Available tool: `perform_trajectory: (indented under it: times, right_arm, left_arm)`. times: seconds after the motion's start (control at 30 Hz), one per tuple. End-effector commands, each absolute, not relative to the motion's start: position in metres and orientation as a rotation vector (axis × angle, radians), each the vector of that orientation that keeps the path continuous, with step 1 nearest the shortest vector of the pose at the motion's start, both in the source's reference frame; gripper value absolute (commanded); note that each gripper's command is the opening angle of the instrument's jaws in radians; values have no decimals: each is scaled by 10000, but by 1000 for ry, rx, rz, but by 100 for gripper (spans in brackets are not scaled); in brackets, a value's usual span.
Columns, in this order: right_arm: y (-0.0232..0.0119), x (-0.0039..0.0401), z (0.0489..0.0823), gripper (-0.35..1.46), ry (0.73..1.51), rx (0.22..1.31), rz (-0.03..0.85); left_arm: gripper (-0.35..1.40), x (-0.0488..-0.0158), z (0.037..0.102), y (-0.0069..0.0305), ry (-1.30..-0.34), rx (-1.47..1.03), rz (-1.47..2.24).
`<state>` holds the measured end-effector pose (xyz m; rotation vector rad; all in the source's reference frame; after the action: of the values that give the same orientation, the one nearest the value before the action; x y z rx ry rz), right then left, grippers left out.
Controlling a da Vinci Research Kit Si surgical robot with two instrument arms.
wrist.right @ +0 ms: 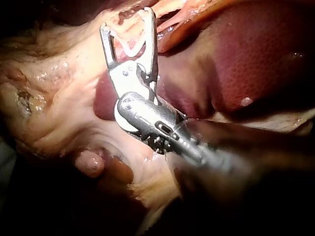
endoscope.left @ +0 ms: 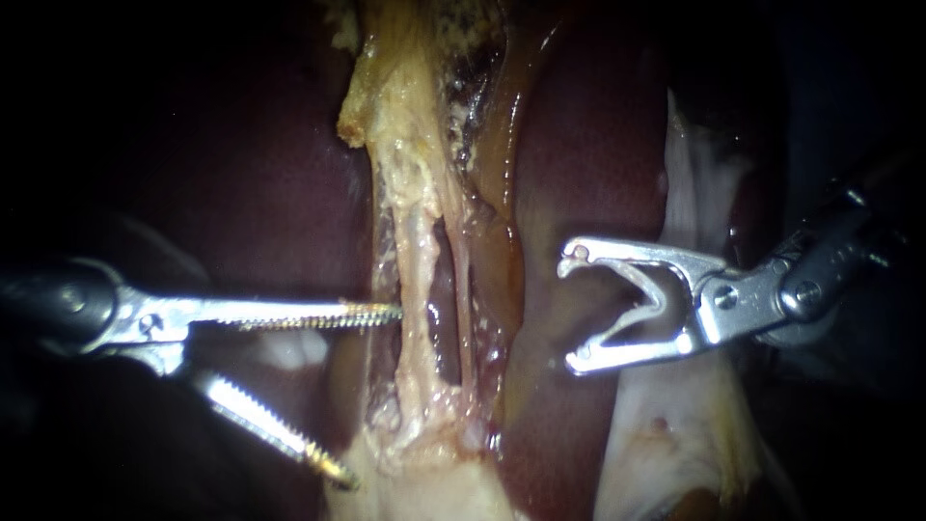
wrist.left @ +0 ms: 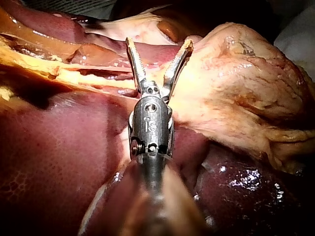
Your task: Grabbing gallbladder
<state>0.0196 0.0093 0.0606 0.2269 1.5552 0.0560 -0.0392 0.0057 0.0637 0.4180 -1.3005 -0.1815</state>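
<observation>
Gallbladder (wrist.left: 236,83) pale, lumpy; left instrument (endoscope.left: 371,396) serrated claw spread; right instrument (endoscope.left: 572,312) claw spread.

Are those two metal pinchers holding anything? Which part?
Only a V-shaped clip is held, in the right instrument. The left instrument has open jaws beside the pale tissue strands, gripping none of them. The right instrument has open jaws over the liver.

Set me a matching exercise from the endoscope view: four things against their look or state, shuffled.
Things:
1. left instrument
2. right instrument
3. liver
4. pale tissue strand

Descriptions:
A. dark red, glossy
B. open, hooked tips, holding a V-shaped clip
C. yellowish, stretched lengthwise between the two instruments
D. open, toothed, holding nothing

Pairs: 1-D, 2-B, 3-A, 4-C
</observation>
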Motion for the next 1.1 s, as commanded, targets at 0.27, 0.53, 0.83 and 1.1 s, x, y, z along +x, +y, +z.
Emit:
perform_trajectory:
  times: [0.27, 0.53, 0.83, 1.1]
  right_arm:
    - [93, 196, 606, 56, 1555, 227, 56]
    - [93, 196, 606, 56, 1555, 227, 56]
    - [93, 197, 606, 56, 1555, 231, 61]
    - [93, 196, 606, 56, 1555, 231, 61]
  left_arm:
    - [83, -387, 619, 71, -1298, 403, -263]
    - [84, -367, 582, 121, -1338, 308, -429]
    - [84, -342, 595, 168, -1289, 214, -669]
    - [84, -337, 638, 186, -1245, 170, -812]
